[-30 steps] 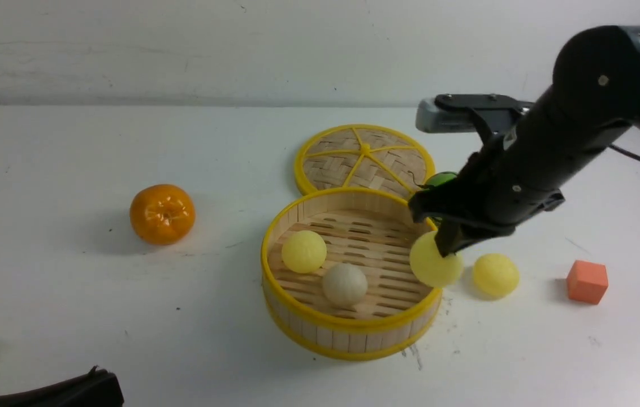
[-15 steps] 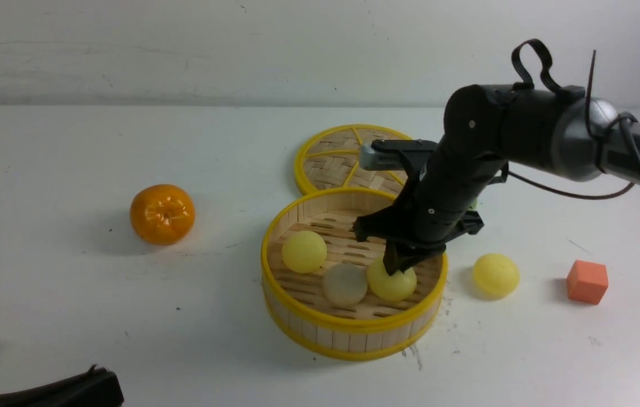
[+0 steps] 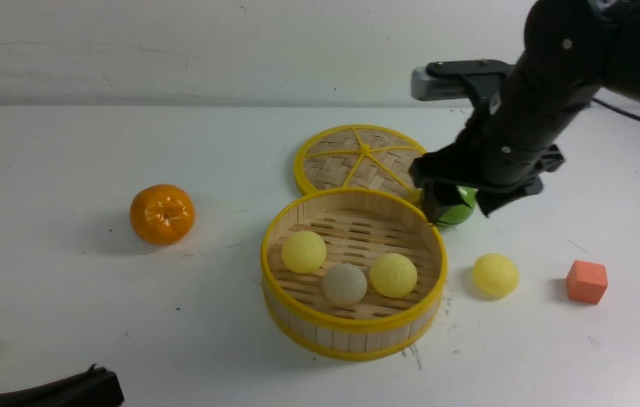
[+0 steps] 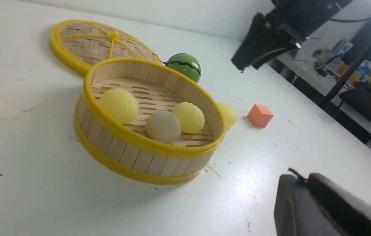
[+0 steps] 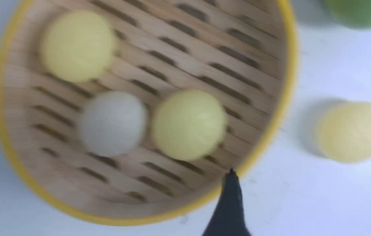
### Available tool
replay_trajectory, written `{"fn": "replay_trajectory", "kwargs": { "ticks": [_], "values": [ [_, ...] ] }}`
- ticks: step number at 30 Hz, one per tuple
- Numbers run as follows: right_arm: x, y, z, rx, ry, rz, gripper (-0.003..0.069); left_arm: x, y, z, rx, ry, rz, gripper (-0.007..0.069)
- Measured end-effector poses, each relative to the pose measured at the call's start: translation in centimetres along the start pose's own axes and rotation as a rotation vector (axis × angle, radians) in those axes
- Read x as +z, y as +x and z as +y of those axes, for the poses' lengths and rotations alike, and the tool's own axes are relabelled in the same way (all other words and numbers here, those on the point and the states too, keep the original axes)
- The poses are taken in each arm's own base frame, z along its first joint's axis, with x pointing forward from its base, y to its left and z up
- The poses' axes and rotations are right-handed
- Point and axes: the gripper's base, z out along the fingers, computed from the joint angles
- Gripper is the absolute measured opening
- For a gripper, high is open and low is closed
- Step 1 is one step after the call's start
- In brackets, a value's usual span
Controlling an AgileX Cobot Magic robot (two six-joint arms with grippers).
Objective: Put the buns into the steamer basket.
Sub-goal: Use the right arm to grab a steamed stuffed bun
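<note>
Bamboo steamer basket [image 3: 354,333] holds three buns [image 3: 392,275]; the fourth bun [image 3: 495,275] lies just right of it. My right gripper [image 3: 460,209] hangs wide open and empty, raised above the basket's right side, every bun below it.

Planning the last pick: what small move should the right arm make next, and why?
Probably bring the right gripper over the pale yellow bun on the table and lower it. The jaws stand open and empty, and that bun, just right of the steamer basket, is the only one outside it.
</note>
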Motion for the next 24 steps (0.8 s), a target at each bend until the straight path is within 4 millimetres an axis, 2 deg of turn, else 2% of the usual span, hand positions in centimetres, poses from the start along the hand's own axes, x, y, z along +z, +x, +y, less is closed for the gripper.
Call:
{"fn": "replay_trajectory", "kwargs": {
  "ticks": [4,7,13,24],
  "values": [
    [3.4,1.2,-3.9,0.109,0.088,0.068,0.0441,0.0,0.0,0.0,0.000,0.000,0.000,0.0038],
    [5.5,1.1,-5.1,0.153,0.090,0.070,0.0374,0.0,0.0,0.0,0.001,0.000,0.001,0.0038],
    [7.6,0.5,-5.6,0.189,0.063,0.039,0.0314,0.0,0.0,0.0,0.003,-0.001,0.004,0.0038],
    [9.9,0.3,-6.0,0.208,0.029,0.033,0.0304,0.0,0.2,0.0,0.015,-0.004,0.018,0.0038]
  ]
}}
